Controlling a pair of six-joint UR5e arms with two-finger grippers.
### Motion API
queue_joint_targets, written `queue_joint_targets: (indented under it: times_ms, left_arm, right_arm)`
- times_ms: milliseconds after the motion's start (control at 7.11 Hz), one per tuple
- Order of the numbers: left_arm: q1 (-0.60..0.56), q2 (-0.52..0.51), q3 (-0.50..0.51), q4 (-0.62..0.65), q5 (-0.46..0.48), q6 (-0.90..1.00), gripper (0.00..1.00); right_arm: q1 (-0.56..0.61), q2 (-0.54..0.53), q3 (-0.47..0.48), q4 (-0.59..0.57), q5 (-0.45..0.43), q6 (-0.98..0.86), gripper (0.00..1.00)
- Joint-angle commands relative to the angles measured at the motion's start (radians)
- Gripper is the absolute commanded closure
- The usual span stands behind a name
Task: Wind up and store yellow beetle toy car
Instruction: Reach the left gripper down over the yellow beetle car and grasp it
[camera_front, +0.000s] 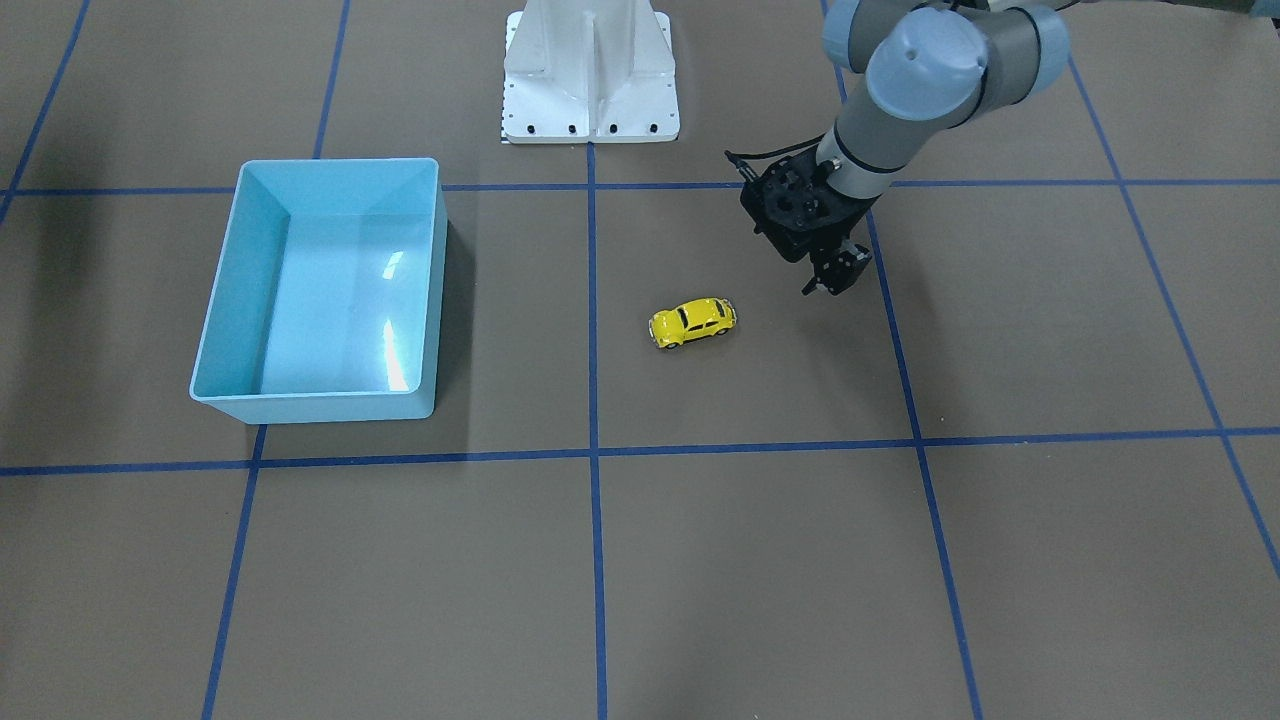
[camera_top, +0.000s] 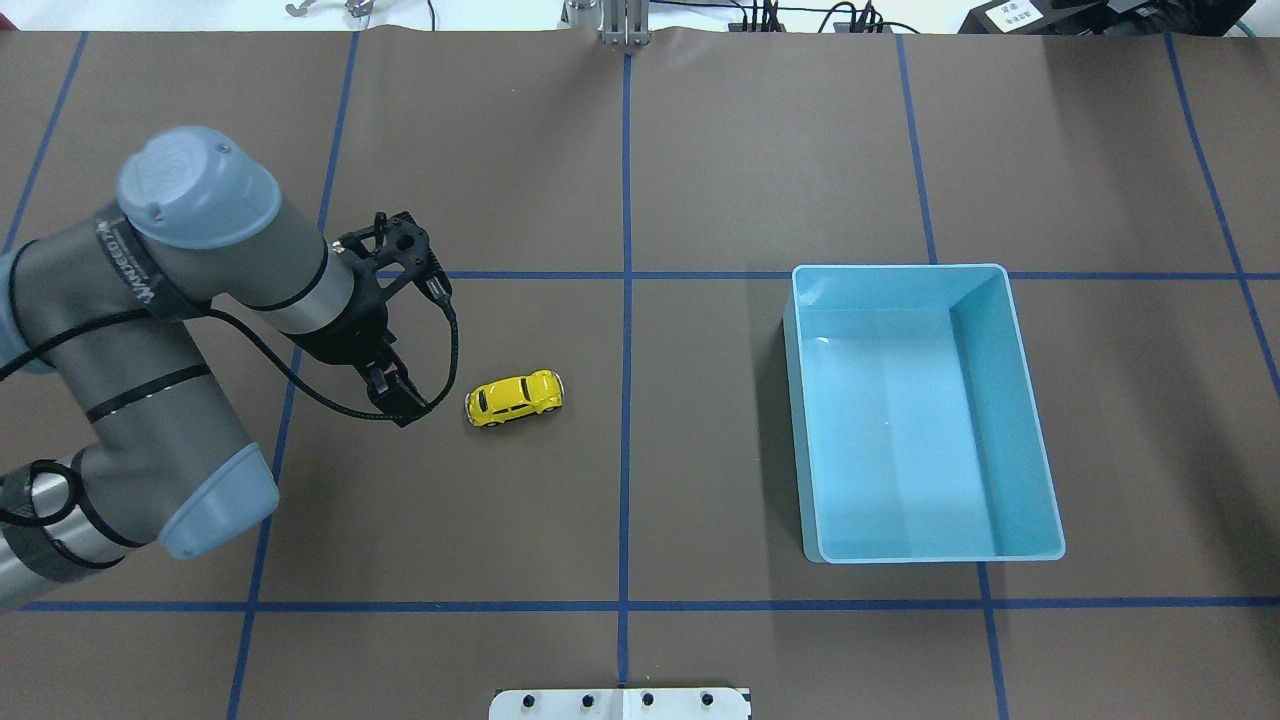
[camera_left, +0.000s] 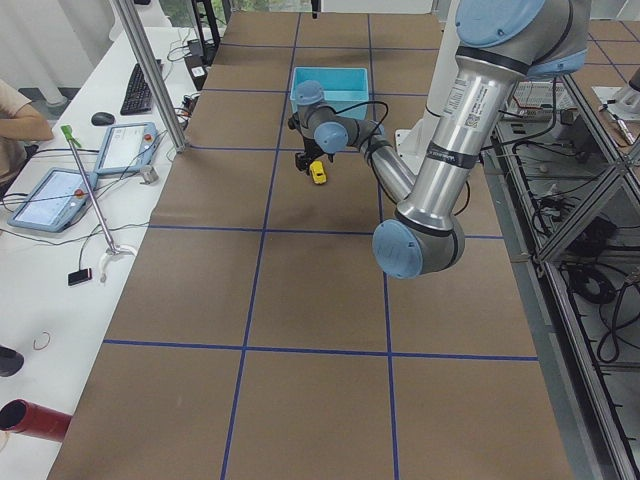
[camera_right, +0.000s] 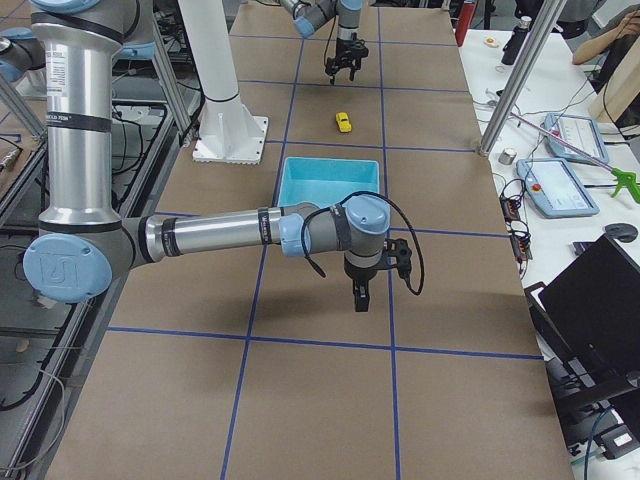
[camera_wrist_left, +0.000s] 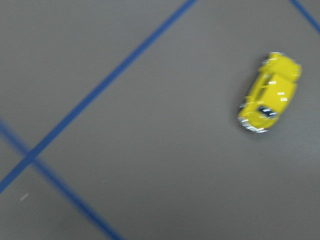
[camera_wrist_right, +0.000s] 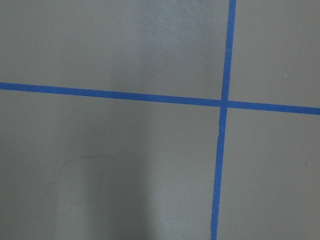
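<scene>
The yellow beetle toy car (camera_front: 692, 322) (camera_top: 515, 397) stands on its wheels on the brown table near the middle, free of any grip. My left gripper (camera_front: 835, 280) (camera_top: 395, 397) hovers a short way beside the car, on the side away from the bin, apart from it; its fingers look open and empty. The left wrist view shows the car (camera_wrist_left: 270, 92) blurred at the right, with no fingers in frame. My right gripper (camera_right: 358, 302) hangs low over bare table beyond the light blue bin (camera_top: 900, 268) (camera_front: 315, 408); I cannot tell whether it is open or shut.
The bin holds nothing and sits well away from the car. Blue tape lines grid the table. The white robot base (camera_front: 590, 70) stands at the table's edge. Tablets, a keyboard and a person's arm (camera_left: 20, 115) are on the side desk.
</scene>
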Motion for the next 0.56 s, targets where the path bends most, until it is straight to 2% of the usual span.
queue_joint_targets:
  times_ms: [0, 141, 281, 422]
  left_arm:
    - [0.024, -0.055, 0.044, 0.087, 0.092, 0.287, 0.00]
    - [0.038, -0.090, 0.042, 0.191, 0.120, 0.306, 0.00]
    - [0.059, -0.113, 0.052, 0.241, 0.138, 0.308, 0.00]
    - [0.070, -0.138, 0.055, 0.297, 0.175, 0.326, 0.08]
  right_arm:
    - [0.000, 0.000, 0.000, 0.000, -0.001, 0.000, 0.00]
    - [0.000, 0.000, 0.000, 0.000, -0.001, 0.000, 0.00]
    - [0.000, -0.002, 0.002, 0.000, 0.000, 0.000, 0.00]
    - [0.000, -0.003, 0.002, 0.000, 0.000, 0.000, 0.00]
